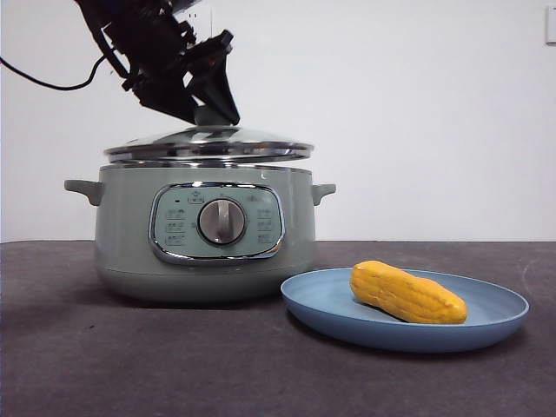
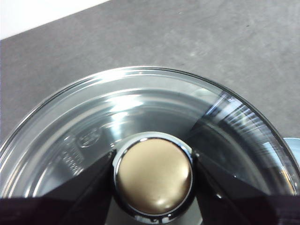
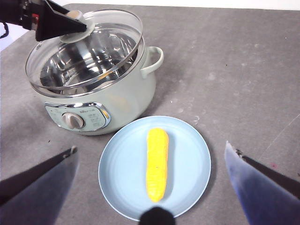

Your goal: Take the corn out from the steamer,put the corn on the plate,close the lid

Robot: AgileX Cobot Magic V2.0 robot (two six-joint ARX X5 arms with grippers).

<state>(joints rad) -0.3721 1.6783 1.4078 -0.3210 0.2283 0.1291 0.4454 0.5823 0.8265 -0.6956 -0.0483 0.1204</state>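
Note:
The yellow-orange corn [image 1: 407, 294] lies on the light-blue plate [image 1: 499, 314], to the right of the sage-green steamer [image 1: 122, 234]. My left gripper [image 1: 208, 106] is shut on the gold-topped knob [image 2: 153, 174] of the glass lid [image 1: 208, 143]. It holds the lid just over the steamer's rim, slightly tilted and a little off centre. The right wrist view shows the steamer [image 3: 136, 93], the lid [image 3: 103, 47], the corn [image 3: 157, 164] and the plate [image 3: 122, 178]. My right gripper [image 3: 150, 152] is open and empty, high above the plate.
The steamer's control panel with its silver dial [image 1: 221, 221] faces the front. Through the lid the steel inner pot [image 3: 79, 63] shows nothing inside. The dark grey table [image 1: 104, 365] spreads around the steamer and plate.

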